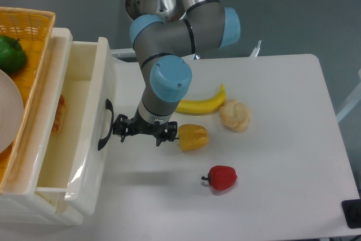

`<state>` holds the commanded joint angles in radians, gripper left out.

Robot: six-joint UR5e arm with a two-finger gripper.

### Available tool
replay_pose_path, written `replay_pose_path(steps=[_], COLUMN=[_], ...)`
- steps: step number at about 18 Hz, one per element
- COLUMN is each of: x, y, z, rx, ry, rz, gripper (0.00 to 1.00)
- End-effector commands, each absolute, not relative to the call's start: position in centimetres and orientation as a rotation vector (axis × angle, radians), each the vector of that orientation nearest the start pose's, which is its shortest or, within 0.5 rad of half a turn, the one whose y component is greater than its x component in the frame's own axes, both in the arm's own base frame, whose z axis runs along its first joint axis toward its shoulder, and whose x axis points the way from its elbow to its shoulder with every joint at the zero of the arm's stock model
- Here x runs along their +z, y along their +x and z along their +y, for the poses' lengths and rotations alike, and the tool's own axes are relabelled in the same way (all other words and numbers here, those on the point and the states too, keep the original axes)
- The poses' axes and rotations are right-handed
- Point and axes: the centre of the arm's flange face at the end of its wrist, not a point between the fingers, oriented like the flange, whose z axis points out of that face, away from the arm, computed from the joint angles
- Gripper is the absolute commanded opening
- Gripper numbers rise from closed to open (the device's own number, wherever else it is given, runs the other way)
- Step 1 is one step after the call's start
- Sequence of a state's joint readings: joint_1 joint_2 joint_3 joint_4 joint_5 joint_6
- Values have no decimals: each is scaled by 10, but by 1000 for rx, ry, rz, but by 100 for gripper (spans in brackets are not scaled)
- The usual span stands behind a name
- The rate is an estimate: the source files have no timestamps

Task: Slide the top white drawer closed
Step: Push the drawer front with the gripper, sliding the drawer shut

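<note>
Top white drawer (67, 128): pulled partway out of the cabinet at the table's left side, its open tub facing up and its front panel turned toward the arm. Judged from its overhang, a good part of the travel is left before it is shut.

Black handle (105, 123): on the drawer's front, facing the gripper; the push is judged to land on the panel around it.

Gripper (142, 130): well above the table, just right of the drawer front, its left tip beside the handle. It sits on the drawer's outer side because closing needs a push leftward, not a pull.

Fingers: they stand wide apart and pinch nothing; whether a tip touches the drawer front cannot be told from this view.

Arm: its wrist (167, 80) is folded down over the gripper, putting the tool level with the drawer front so the force runs along the drawer's slide.

Inside the drawer: a bread roll (58, 114) lies by the left wall, half hidden under the cabinet's top edge.

Yellow wicker basket (31, 26): on top of the cabinet, left of the drawer.

Right of the drawer: a yellow pepper (193, 137) just beside the gripper, then a banana (202, 103), a bun (234, 114) and a red pepper (222, 177), all away from the leftward push.

Risk: an off-centre push could skew the drawer in its slot.
</note>
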<state>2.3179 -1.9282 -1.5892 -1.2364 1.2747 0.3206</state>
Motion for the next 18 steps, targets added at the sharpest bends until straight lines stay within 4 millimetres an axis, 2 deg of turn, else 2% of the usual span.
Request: replay_pose_path(steps=[18], x=[322], y=[-262], z=[576], rx=[-406], ry=[-2947], rz=[-574], gripper=[100])
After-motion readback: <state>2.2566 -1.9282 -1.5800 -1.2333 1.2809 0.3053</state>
